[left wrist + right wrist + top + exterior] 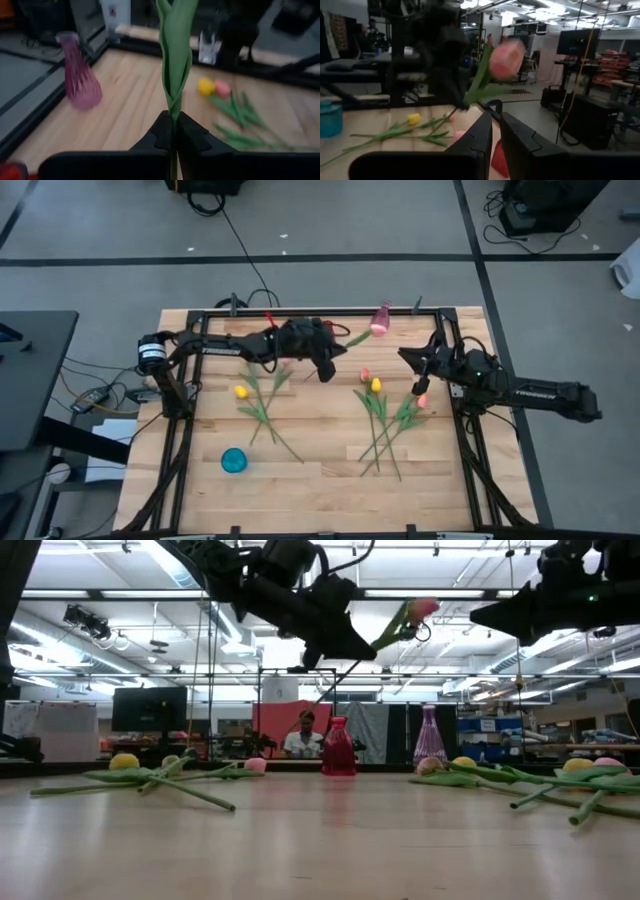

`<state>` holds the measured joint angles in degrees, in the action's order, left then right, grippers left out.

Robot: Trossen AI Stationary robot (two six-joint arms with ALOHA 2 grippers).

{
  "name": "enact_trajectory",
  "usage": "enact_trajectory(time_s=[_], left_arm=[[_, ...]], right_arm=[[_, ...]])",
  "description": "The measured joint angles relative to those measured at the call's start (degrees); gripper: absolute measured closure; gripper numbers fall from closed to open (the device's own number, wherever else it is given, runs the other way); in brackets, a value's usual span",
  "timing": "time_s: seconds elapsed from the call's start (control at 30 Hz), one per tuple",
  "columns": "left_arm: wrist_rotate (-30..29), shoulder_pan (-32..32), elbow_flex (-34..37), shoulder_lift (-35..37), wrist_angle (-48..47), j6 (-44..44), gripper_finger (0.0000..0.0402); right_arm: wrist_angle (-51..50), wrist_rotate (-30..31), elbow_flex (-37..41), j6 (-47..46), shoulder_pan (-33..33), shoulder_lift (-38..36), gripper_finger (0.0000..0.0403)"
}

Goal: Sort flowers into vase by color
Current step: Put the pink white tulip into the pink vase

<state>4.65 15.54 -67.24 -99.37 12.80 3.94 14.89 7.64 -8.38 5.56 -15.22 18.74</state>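
Observation:
My left gripper [331, 370] is high above the table's far middle, shut on a pink tulip [420, 608]. Its stem [355, 338] slants up toward the pink vase [380, 320] at the far edge. The head also shows in the right wrist view [506, 60]. My right gripper [418, 366] is slightly open and empty, high over the right group of tulips. A yellow tulip [240, 392] and others lie flat on the table at the left. Pink and yellow tulips [376, 385] lie flat at the right. My left gripper pinches the tulip's green stem [173, 116] between its two fingers, near the middle of the stem, below the leaves. The fingers slant down and lie across the stem. The tulip is lifted clear of the table and slants upward from the fingers, its head uppermost.
A metal bracket sits on the right frame rail. A small blue cup [234, 460] stands near the front left. Black frame rails [470, 450] run along the table's sides and far edge. A person [303, 735] sits far behind the table.

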Motion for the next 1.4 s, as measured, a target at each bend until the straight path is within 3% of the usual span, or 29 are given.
enact_trajectory(time_s=[0.13,0.33,0.7,0.83,1.0,1.13,1.4], left_arm=[[4.4,1.0,0.02,0.0,7.53,-0.67,0.0385],[5.52,3.2,0.0,0.02,15.38,-1.77,0.0385],[9.93,7.35,-1.81,-2.34,27.79,-0.39,0.0386],[13.87,9.85,-8.22,-8.27,27.27,1.63,0.0386],[14.26,12.27,-17.88,-15.59,29.82,1.72,0.0387],[16.32,13.72,-26.47,-23.12,32.63,6.77,0.0387],[17.59,15.47,-43.64,-35.31,35.54,7.73,0.0387]], right_arm=[[0.13,-0.17,0.0,2.66,-0.08,-0.39,0.0349],[3.77,-2.17,0.0,4.04,-3.0,0.8,0.0342],[15.87,-9.07,0.0,2.56,-10.87,10.21,0.0341],[16.75,-9.89,-0.98,1.72,-13.4,14.09,0.0341],[13.74,-9.83,-3.34,1.22,-15.1,17.05,0.0341],[14.62,-9.84,-3.69,1.05,-15.66,17.75,0.0341],[16.6,-8.86,-3.68,-0.24,-16.04,17.76,0.0341]])
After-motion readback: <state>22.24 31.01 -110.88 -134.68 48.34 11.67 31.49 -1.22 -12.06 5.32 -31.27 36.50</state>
